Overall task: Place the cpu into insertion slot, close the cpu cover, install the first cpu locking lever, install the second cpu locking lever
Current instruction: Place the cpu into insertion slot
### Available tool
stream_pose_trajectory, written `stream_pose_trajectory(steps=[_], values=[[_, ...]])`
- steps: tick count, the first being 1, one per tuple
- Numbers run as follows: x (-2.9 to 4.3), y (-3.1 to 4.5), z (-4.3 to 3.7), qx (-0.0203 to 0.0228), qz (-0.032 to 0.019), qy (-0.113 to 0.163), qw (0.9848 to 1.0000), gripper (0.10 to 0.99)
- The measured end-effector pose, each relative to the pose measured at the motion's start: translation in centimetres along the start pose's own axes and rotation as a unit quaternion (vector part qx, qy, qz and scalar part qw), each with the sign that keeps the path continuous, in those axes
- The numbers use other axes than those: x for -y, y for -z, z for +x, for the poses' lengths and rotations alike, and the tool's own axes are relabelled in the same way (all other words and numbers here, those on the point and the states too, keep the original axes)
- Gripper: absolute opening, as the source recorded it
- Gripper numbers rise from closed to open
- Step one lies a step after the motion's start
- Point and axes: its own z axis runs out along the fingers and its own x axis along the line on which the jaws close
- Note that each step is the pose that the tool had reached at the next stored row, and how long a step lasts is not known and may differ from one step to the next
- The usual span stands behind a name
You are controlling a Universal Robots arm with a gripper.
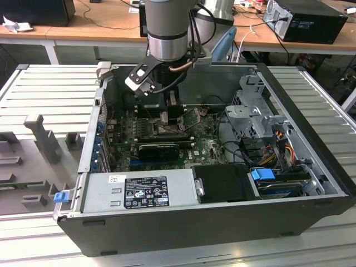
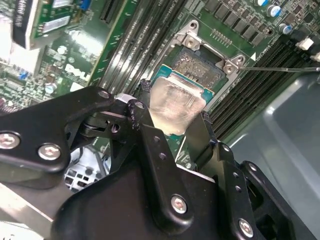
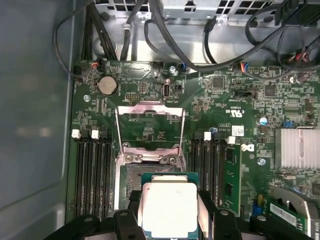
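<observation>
Exterior view, clock readings taken on that frame:

- Ribbed grey worktop [image 1: 50,89] carries an open PC case [image 1: 194,228] lying on its side.
- Arm [image 1: 167,28] drops in from 12 o'clock and reaches into the case at about 11 o'clock of its middle.
- Power supply [image 1: 139,192] sits along the case's 7 o'clock edge. The motherboard [image 1: 206,147] is on the case floor behind it, towards 12.

Both wrist views:

- cpu cover [image 3: 150,105] is hinged open. The frame stands up off the board on the side of the insertion slot [image 3: 131,175] away from the pincer, so the slot is uncovered.
- Memory slots [image 3: 92,170] flank the slot on both sides.
- Pincer [image 3: 169,215] is clamped on the cpu [image 3: 169,207], one black finger on each of two opposite edges, silver lid facing the camera.
- In the second wrist view the cpu [image 2: 175,100] sits tilted in the pincer [image 2: 175,117], overlapping the near edge of the insertion slot [image 2: 200,62].
- It is not seated flat (can't tell whether its leading edge touches the slot).
</observation>
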Motion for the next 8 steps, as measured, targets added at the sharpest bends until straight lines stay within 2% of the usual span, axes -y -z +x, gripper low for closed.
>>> stream_pose_trajectory(steps=[8], values=[[0.83,-1.86,0.75,-0.0001,0.0000,0.000,1.0000,0.525]])
